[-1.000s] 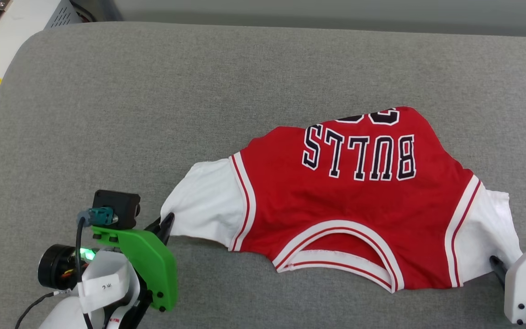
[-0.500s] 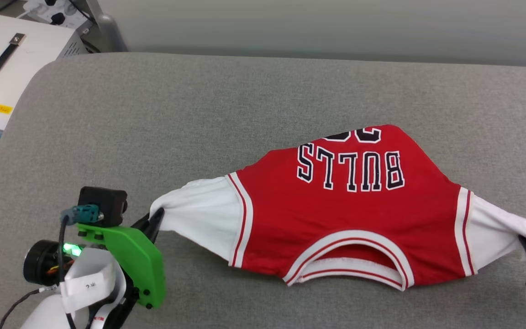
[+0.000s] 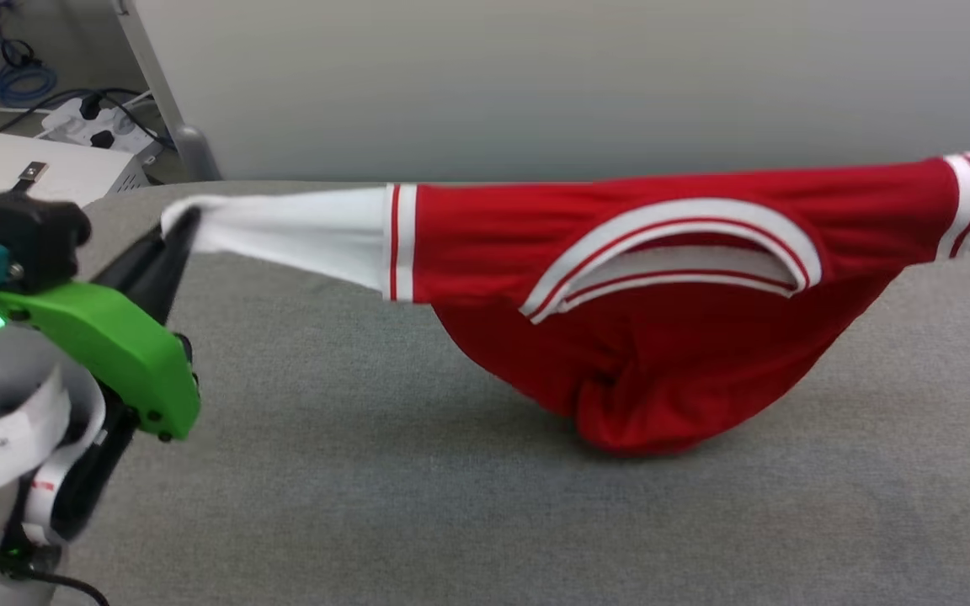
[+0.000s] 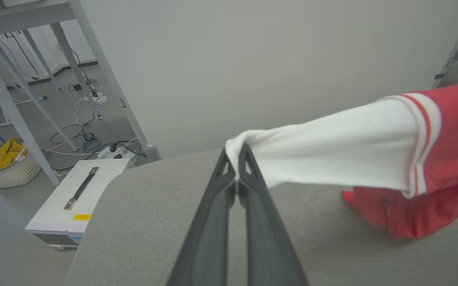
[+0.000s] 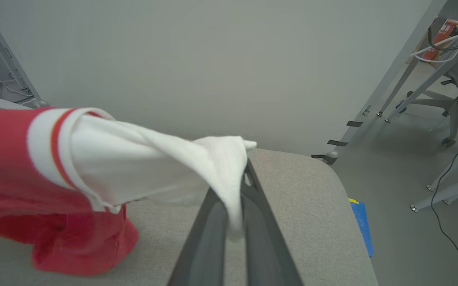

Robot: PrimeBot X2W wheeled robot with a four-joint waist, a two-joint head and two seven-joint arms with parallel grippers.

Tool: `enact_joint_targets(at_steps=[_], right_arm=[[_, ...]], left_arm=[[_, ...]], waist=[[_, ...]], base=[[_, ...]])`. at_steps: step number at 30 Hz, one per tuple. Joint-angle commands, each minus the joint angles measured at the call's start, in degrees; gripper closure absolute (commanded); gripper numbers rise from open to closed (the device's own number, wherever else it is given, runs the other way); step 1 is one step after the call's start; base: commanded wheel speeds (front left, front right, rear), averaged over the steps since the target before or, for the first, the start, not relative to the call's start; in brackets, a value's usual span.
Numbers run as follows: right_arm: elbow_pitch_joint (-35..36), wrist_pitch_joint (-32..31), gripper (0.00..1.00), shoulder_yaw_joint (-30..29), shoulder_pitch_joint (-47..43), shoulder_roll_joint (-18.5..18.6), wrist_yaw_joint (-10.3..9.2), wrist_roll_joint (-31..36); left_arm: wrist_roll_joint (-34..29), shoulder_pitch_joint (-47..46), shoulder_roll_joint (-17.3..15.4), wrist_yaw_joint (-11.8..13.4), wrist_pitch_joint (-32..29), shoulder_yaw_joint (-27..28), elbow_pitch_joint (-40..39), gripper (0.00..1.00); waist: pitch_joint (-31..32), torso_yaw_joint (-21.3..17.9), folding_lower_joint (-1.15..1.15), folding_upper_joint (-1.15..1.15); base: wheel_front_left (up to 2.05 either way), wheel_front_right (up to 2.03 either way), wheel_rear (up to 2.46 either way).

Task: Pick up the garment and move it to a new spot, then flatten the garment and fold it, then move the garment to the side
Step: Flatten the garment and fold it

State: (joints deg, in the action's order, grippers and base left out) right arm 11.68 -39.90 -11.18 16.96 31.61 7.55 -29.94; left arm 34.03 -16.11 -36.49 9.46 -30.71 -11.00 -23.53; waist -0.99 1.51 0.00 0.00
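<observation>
Small red basketball-jersey shirt with white short sleeves (image 3: pixel 662 353) is airborne, strung taut between our 2 arms, shoulder line roughly level above the grey fabric-covered pad (image 3: pixel 350 522). White-red striped neck trim (image 3: pixel 670 227) faces the head camera. The body sags mid-span. The bunched red lower part (image 3: pixel 636 425) sits at the pad; we can't tell whether it touches or just clears it.

Left gripper (image 4: pixel 236 161): 2 dark fingers pressed together, pinching the very tip of the left white sleeve (image 4: pixel 332 147). Small bite.

Right gripper (image 5: pixel 241 176): fingers closed on the end of the right white sleeve (image 5: pixel 153 167). Cloth drapes over the tips, so how deep the bite goes is hidden.

Our read: we're in step 1, pick up and move. The shirt is lifted but not yet placed; flatten, fold and move aside are all pending.

The next move calls for:
- translating both arms together at constant spacing, so tension holds and neither sleeve tip slips out
- enough height that the sagging part doesn't drag and roll under
- at the new spot, lowering with the hem landing first, then laying the shoulders down so the body spreads out instead of piling

Risk: any extra spread pulls on the thin pinches, the left one especially.

Surroundings: white box with a dark strap handle (image 4: pixel 76 198) on the floor just beside the pad's left corner, cables and table legs behind it, plain wall past the pad.
</observation>
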Motion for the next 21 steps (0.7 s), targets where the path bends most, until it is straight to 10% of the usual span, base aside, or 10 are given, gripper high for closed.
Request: enact_joint_targets(at_steps=[1, 21], right_arm=[[0.09, -0.38, 1.0, -0.05, 2.5, 0.78, -0.06, -0.5], [-8.54, 3.97, 1.0, 8.74, 26.82, 5.72, -0.06, 0.64]], left_arm=[[0.35, -2.44, -0.65, -0.12, 0.66, 1.28, -0.28, 1.0], [1.1, -25.18, -4.95, -6.43, 1.54, 3.99, 8.14, 1.0]], waist=[[1.38, -1.1, 0.0, 0.0], [-9.95, -3.16, 0.0, 0.0]], base=[[0.0, 0.0, 0.0], [0.0, 0.0, 0.0]])
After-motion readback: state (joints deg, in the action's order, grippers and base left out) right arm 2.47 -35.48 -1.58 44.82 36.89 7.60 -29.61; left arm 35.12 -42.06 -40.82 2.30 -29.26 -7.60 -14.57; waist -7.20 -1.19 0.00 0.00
